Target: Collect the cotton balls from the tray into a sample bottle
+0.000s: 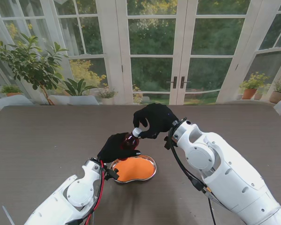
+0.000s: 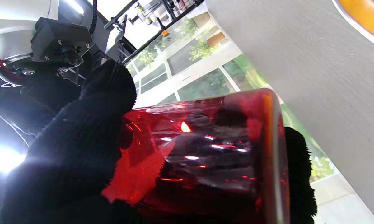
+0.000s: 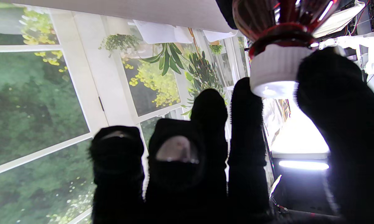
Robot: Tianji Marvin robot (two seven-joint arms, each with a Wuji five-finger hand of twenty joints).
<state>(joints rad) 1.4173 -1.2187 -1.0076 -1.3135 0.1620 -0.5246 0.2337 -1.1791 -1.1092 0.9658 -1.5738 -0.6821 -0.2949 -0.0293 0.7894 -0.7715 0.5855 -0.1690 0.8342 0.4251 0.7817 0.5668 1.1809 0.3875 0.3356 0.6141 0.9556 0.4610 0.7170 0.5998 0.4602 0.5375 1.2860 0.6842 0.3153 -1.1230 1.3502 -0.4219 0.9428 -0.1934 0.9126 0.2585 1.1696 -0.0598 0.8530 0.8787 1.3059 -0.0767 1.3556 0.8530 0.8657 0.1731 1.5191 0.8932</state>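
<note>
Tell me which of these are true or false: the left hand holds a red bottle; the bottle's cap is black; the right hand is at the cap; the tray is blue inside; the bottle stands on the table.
1. The left hand holds a red bottle. True.
2. The bottle's cap is black. False: it is white.
3. The right hand has its fingers on the cap. True.
4. The tray is blue inside. False: it is orange inside.
5. The bottle stands on the table. False: it is held up, tilted, in the left hand.
</note>
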